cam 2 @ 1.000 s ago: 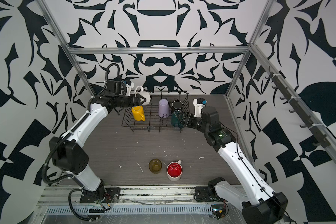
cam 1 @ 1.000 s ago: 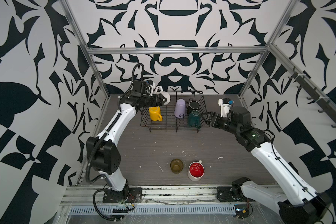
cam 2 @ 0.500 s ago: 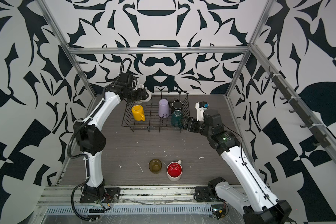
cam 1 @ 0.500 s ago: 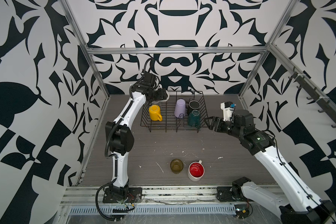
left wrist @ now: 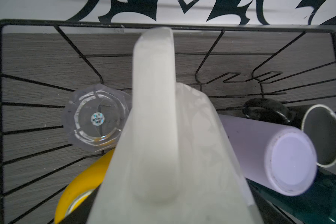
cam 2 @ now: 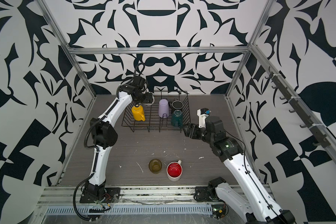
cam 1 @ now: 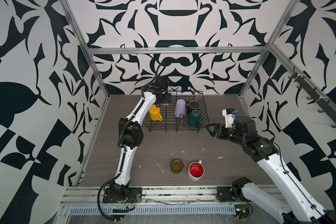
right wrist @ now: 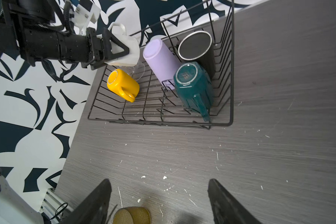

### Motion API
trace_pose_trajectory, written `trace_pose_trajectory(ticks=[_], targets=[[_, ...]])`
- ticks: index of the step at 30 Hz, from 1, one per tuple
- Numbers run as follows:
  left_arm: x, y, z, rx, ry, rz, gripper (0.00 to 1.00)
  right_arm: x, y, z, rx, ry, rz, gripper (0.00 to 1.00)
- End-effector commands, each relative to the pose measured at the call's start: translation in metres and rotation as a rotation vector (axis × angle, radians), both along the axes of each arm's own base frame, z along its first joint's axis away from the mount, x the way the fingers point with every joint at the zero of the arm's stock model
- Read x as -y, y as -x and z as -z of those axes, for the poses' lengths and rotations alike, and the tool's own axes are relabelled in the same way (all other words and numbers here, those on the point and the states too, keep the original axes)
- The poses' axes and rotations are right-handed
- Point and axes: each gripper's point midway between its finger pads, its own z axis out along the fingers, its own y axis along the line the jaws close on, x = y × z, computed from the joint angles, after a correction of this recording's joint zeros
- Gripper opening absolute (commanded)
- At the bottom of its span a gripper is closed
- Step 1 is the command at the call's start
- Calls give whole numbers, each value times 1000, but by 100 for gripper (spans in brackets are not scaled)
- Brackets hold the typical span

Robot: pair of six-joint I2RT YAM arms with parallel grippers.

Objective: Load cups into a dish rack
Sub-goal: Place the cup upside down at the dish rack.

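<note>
Dish rack (cam 1: pixel 168 121), upper centre: black mug (cam 1: pixel 194 105), inverted yellow mug (cam 1: pixel 154 113), clear glass (left wrist: pixel 95 118), lilac tumbler (cam 1: pixel 179 107), dark-green mug (cam 1: pixel 194 118) inside; white faceted mug (right wrist: pixel 134 54) over its left end; olive glass (cam 1: pixel 176 165), red-inside mug (cam 1: pixel 196 171) upright, lower centre.

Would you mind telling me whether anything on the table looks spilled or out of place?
White flecks lie scattered on the table between the dish rack and the olive glass; I cannot tell what they are.

- You've eight cups and one black wire dish rack (right wrist: pixel 231 77) to log.
- Five mugs: yellow mug (cam 1: pixel 154 114), black mug (cam 1: pixel 194 105), dark-green mug (cam 1: pixel 194 118), white faceted mug (right wrist: pixel 132 52), red-lined white mug (cam 1: pixel 196 171).
- Two glasses: clear glass (left wrist: pixel 96 118), olive-brown glass (cam 1: pixel 176 165).
- One lilac tumbler (cam 1: pixel 179 108).
</note>
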Motion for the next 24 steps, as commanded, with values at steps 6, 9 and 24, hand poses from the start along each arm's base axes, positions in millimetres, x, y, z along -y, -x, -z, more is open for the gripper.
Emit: trace_pose_trajectory(ticks=[6, 9, 24], targets=[[4, -8, 1, 33, -38, 9, 0, 7, 8, -1, 10, -25, 33, 81], [6, -10, 9, 22, -36, 14, 0, 7, 10, 2, 1, -34, 37, 81], [15, -16, 44, -27, -34, 37, 0, 7, 14, 11, -22, -52, 44, 81]])
